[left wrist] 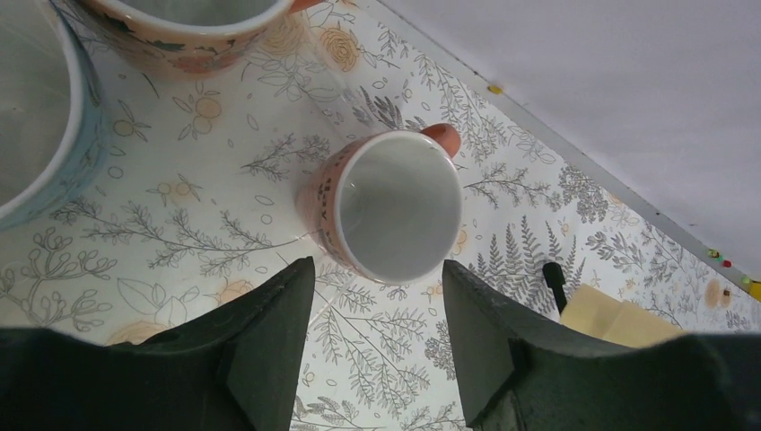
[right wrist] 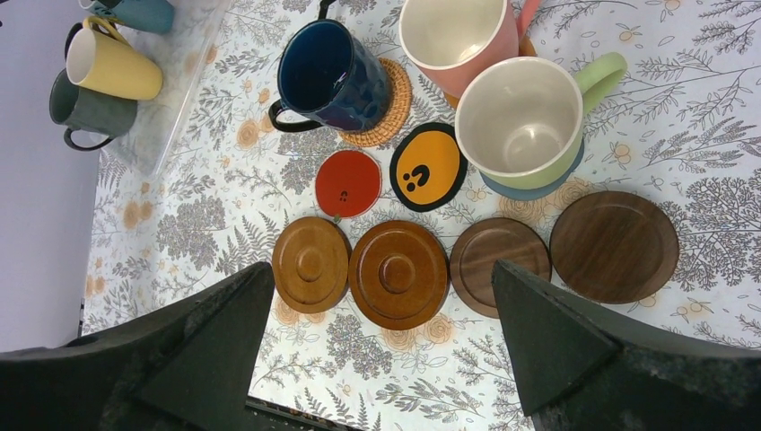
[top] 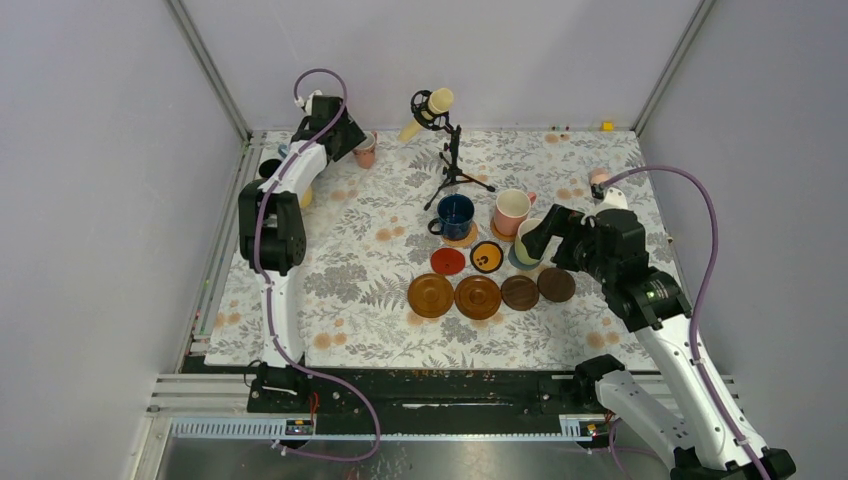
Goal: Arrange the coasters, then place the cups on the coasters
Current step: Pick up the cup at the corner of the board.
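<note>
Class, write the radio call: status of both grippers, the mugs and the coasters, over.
Left gripper open at the pink mug, far corner, no grip. Right gripper open above the wooden coasters. Three mugs seated, six coasters bare. Microphone stand beside the route.

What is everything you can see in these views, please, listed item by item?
Wooden coasters: four, brown, near row.
Bare coasters: two, red and black-rimmed orange, behind that row.
Mugs on coasters: three, navy, pink, pale green, behind those.
Left-edge mugs: three seen, yellow, dark green, blue.
Floral cups: two, pinkish, far-left corner.
Microphone: one, cream, black stand, far centre.
Tablecloth: one, white floral, covering table.
Left fingers: black, apart, above one floral cup.
Right fingers: black, wide apart, by the pale green mug.
</note>
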### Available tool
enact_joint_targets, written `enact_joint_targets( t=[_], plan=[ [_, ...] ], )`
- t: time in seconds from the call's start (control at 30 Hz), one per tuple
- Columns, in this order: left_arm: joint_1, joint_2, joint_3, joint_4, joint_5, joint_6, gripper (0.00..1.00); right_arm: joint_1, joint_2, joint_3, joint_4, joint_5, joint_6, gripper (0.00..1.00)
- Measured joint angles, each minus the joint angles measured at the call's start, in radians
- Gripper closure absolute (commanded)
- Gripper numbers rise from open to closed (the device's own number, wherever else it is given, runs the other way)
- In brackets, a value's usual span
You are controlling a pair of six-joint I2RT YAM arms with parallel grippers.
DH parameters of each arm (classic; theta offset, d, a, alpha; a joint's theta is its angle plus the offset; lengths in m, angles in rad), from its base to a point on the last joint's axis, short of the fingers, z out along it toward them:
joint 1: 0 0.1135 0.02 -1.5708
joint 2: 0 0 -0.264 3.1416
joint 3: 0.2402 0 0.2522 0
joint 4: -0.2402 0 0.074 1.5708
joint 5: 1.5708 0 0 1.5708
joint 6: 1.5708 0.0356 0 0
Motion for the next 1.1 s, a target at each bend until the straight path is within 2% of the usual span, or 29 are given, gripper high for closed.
enact_joint_targets(
  t=[0.5, 0.97, 1.1],
  plan=[
    [0.032, 0.072, 0.000, 0.017, 0.040, -0.011, 0.58, 0.000, 0.010, 0.000, 0.000, -0.005, 0.009, 0.00],
    [0.036, 0.081, 0.014, 0.028, 0.066, 0.006, 0.82, 0.000, 0.017, 0.000, 0.008, -0.006, 0.023, 0.01],
    [0.039, 0.076, 0.014, 0.013, 0.051, 0.024, 0.94, 0.000, 0.013, 0.000, 0.009, -0.006, 0.023, 0.01]
  ],
)
